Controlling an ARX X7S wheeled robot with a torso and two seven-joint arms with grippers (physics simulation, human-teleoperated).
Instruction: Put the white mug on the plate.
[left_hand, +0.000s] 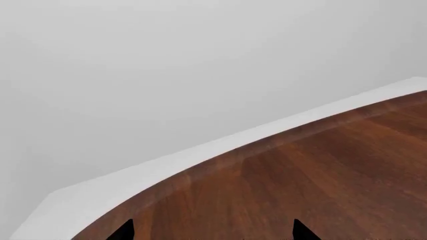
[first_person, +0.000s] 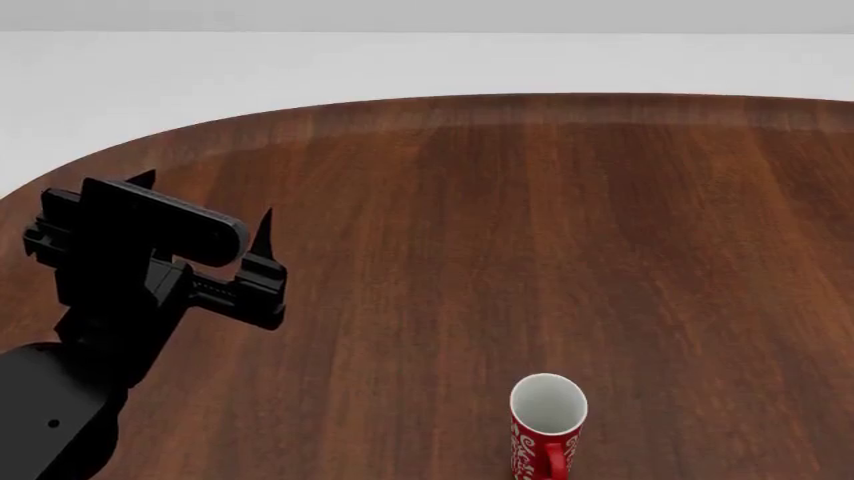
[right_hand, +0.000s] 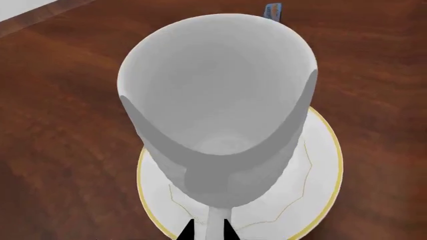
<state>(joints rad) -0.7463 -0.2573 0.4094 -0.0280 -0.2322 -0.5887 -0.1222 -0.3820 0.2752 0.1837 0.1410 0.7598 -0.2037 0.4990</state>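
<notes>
In the right wrist view the white mug (right_hand: 217, 110) fills the picture, seen from above into its open mouth. It is over the plate (right_hand: 320, 185), a white one with a thin gold rim. I cannot tell whether the mug's base touches it. My right gripper (right_hand: 207, 231) is shut on the mug's handle (right_hand: 215, 222), with a dark fingertip on each side. My left gripper (first_person: 203, 197) is open and empty over bare wood at the table's left; its tips also show in the left wrist view (left_hand: 213, 232). The mug, the plate and the right gripper are outside the head view.
A red mug with white patterns (first_person: 547, 425) stands upright at the near edge of the head view. The round dark wooden table (first_person: 534, 220) ends in a curved edge at the far side and left. A small blue object (right_hand: 272, 9) shows just beyond the white mug's rim.
</notes>
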